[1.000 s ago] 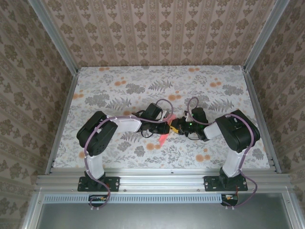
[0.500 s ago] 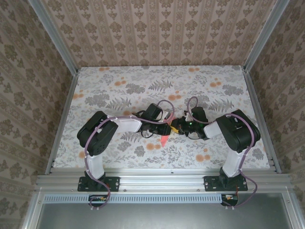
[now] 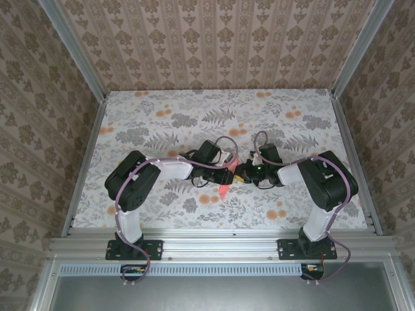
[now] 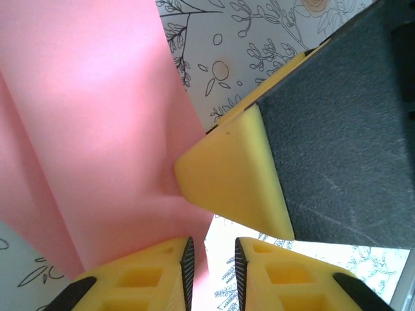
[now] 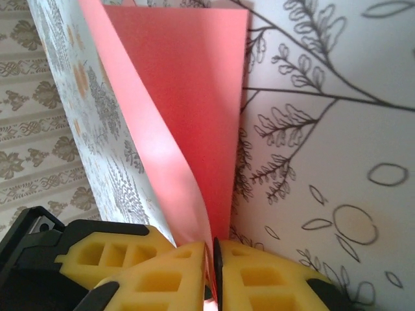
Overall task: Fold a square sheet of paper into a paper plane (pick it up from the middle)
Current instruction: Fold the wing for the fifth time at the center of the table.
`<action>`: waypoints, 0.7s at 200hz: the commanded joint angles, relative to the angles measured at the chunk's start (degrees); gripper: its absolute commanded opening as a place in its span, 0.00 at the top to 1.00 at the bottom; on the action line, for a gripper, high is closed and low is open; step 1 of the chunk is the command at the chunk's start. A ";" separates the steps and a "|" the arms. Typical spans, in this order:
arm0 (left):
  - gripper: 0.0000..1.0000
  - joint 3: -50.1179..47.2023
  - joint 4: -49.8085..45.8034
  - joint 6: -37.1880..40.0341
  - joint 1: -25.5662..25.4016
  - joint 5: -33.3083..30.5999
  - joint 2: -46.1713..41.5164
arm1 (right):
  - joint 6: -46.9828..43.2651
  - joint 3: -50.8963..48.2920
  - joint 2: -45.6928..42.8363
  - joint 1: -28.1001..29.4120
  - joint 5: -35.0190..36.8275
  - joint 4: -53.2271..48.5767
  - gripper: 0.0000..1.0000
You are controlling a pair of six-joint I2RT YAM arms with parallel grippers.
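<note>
**Two pincers meet on a folded pink sheet at mid-tabletop**

Seen from above, both arms reach inward over the floral tabletop [image 3: 162,123], and the left pincer [image 3: 225,173] and right pincer [image 3: 240,173] stand almost tip to tip. The pink paper sheet [image 3: 224,188] sits between and just below them, with a narrow strip pointing back toward the arm bases.

In the right wrist view, the right pincer [image 5: 213,251] has its yellow jaws pressed together on the sheet [image 5: 194,97]. The paper's lower edge is pinched in the seam between them. From there the sheet rises away from the pincer in two layers, one curling off to the left.

In the left wrist view, the left pincer [image 4: 213,251] stands slightly spread. The paper [image 4: 97,129] passes down into the gap against the left jaw, and bare tabletop shows beside the right jaw. Just beyond its tips, a yellow fingertip of the right pincer [image 4: 227,175] presses into the paper's surface.
</note>
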 commanded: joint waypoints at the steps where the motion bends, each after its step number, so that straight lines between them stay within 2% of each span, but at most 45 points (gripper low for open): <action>1: 0.73 1.12 0.19 1.65 0.29 1.92 -0.16 | -1.92 -0.20 -0.73 -0.11 2.24 -6.16 0.88; 33: 0.71 2.02 -0.50 1.42 0.34 2.04 -1.30 | -1.53 -0.06 -0.70 -0.11 2.07 -5.59 0.98; 59: 0.67 2.21 -4.24 1.72 0.16 -0.95 -4.84 | -1.58 -0.23 -1.34 -0.06 2.25 -5.86 1.00; 85: 0.62 2.46 -14.46 2.85 -1.76 -12.51 -9.54 | -1.51 -0.59 -1.43 -0.10 2.25 -5.61 1.00; 104: 0.58 1.21 -18.97 0.83 -4.10 -19.92 -11.41 | -1.44 -0.68 -1.21 -0.05 2.22 -5.38 1.00; 140: 0.56 -2.09 -19.80 -3.38 -7.67 -25.36 -11.91 | -1.29 -0.72 -1.55 0.06 2.35 -5.55 1.00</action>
